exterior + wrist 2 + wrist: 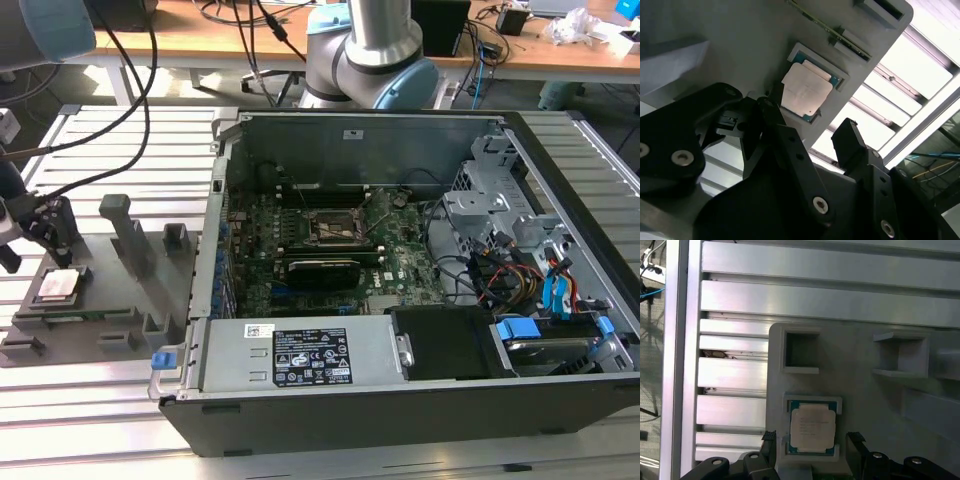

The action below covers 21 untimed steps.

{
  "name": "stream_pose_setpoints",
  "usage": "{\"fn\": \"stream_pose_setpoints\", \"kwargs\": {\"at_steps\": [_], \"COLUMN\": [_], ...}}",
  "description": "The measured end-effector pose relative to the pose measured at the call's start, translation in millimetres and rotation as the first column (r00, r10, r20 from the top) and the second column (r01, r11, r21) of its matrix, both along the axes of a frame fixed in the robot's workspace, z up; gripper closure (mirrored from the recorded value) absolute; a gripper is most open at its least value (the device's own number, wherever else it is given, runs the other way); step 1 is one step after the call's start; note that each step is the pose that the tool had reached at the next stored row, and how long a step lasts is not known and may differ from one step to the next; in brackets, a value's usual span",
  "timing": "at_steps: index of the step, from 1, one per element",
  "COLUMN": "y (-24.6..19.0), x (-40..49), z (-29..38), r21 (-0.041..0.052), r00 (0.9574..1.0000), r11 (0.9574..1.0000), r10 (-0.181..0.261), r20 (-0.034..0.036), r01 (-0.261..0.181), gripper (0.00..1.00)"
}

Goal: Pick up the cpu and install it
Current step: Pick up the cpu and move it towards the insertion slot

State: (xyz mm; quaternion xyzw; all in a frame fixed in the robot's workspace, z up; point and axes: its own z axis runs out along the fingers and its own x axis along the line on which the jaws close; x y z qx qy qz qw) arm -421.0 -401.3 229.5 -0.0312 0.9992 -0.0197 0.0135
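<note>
The cpu (58, 286) is a small square chip with a silver top plate. It lies flat in a recess of the grey plastic fixture (120, 300) at the exterior view's left. My gripper (52, 250) hangs just above it, open. In both wrist views the black fingers (771, 111) stand one on each side of the cpu (805, 90) with gaps between, not touching it. In the first wrist view the cpu (812, 427) sits between the two fingertips (769, 438) of the gripper (812, 440). The open socket (335, 228) lies on the green motherboard inside the computer case.
The open black computer case (400, 400) fills the exterior view's middle and right, with drive cages and cables (520, 270) inside. Upright grey blocks (128, 235) rise from the fixture beside the cpu. The slatted aluminium table (815, 295) lies underneath. The arm's base (370, 60) stands behind the case.
</note>
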Motion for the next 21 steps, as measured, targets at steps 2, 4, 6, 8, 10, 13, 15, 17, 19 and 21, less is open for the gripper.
{"fn": "stream_pose_setpoints", "kwargs": {"at_steps": [2,4,6,8,10,13,15,17,19,21], "y": [0.0,-0.1,-0.1,-0.1,-0.1,-0.1,-0.2,-0.4,-0.6,-0.7], "x": [0.1,0.6,1.0,1.3,1.4,1.6,1.6,1.6,1.6,1.6], "z": [-3.5,-6.1,-8.5,-10.7,-13.4,-17.3,-21.9,-24.6,-27.9,-31.8], "r21": [0.0,0.0006,0.0019,0.0025,0.0034,0.005,0.0053,0.0053,0.0053,0.0053], "r00": [1.0,1.0,1.0,1.0,1.0,1.0,1.0,1.0,1.0,0.9999], "r11": [1.0,1.0,1.0,1.0,1.0,1.0,1.0,1.0,1.0,0.9999], "r10": [0.001,0.002,0.003,0.004,0.004,0.005,0.007,0.007,0.008,0.01], "r20": [0.0002,0.0001,0.0,-0.0001,0.0,0.0001,0.0001,0.0001,0.0,0.0], "r01": [-0.001,-0.002,-0.003,-0.004,-0.004,-0.005,-0.007,-0.007,-0.008,-0.01], "gripper": [0.34,0.34,0.34,0.34,0.34,0.34,0.34,0.34,0.34,0.34]}}
